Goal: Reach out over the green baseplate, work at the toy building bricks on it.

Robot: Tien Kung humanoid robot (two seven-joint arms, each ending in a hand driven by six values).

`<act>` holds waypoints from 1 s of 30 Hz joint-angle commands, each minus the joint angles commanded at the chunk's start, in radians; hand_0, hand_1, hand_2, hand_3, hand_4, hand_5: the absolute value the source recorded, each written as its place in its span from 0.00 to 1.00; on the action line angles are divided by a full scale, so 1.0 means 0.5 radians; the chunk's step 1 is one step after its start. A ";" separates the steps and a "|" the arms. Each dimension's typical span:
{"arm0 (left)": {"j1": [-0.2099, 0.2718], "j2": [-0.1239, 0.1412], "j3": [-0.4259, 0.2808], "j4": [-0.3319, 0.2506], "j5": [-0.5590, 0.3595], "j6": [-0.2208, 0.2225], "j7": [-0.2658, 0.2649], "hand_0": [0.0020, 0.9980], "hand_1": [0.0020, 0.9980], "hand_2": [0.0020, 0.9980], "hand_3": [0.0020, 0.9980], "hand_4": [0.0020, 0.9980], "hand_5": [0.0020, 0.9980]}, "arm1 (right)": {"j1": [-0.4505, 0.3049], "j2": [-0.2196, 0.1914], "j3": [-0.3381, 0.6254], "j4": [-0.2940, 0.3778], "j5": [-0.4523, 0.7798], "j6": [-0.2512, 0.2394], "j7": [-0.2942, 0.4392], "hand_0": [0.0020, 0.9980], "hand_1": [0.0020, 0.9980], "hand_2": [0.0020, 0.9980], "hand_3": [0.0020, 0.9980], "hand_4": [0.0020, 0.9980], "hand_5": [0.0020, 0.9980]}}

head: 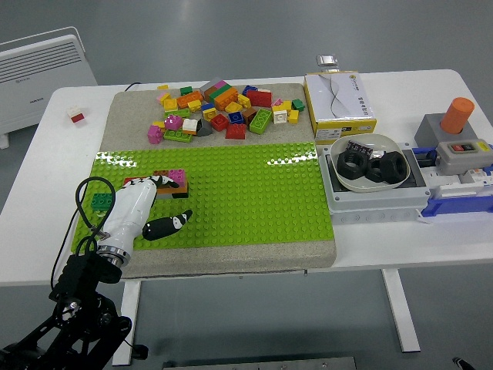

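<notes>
Left hand (146,208) is lying over the near-left part of the green baseplate (254,200), its fingers loosely extended and gripping nothing; the fingertips are reaching to a low stack of pink, brown and orange bricks (171,180) pressed onto the plate. One green brick (101,202) is sitting just left of the wrist. More loose bricks (219,112) are lying heaped on the grey mat beyond the baseplate.

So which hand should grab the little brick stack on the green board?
Probably the left hand: it is over the green board, beside the brick stack. Only a fingertip of the right hand is in view.
</notes>
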 joint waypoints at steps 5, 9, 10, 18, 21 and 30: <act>0.002 -0.004 0.012 0.009 -0.001 0.000 0.002 0.87 0.80 0.76 0.67 0.83 0.36 | 0.001 0.000 0.000 -0.001 0.000 0.001 0.002 0.67 0.64 0.70 0.70 0.69 0.97; 0.010 -0.001 0.022 0.013 0.001 -0.001 0.003 0.88 0.80 0.76 0.68 0.83 0.36 | -0.003 -0.002 0.000 -0.003 0.000 0.000 0.003 0.67 0.64 0.70 0.70 0.69 0.97; 0.012 -0.001 0.024 0.014 0.001 -0.001 0.003 0.88 0.80 0.76 0.68 0.83 0.36 | -0.005 -0.002 0.000 -0.003 0.000 -0.001 0.003 0.67 0.64 0.70 0.70 0.69 0.97; 0.023 -0.001 0.053 0.018 0.003 0.003 0.000 0.88 0.80 0.76 0.68 0.83 0.36 | -0.026 0.004 0.000 -0.004 0.000 -0.003 0.006 0.67 0.64 0.70 0.70 0.68 0.97; 0.026 0.001 0.062 0.020 0.004 0.004 -0.001 0.88 0.80 0.76 0.68 0.83 0.36 | -0.031 0.005 0.000 -0.005 0.000 -0.004 0.007 0.67 0.64 0.70 0.70 0.68 0.97; 0.023 0.003 0.078 0.026 0.009 -0.001 -0.001 0.88 0.81 0.76 0.68 0.83 0.36 | -0.039 0.005 0.000 -0.008 0.000 -0.011 0.010 0.68 0.64 0.70 0.70 0.69 0.97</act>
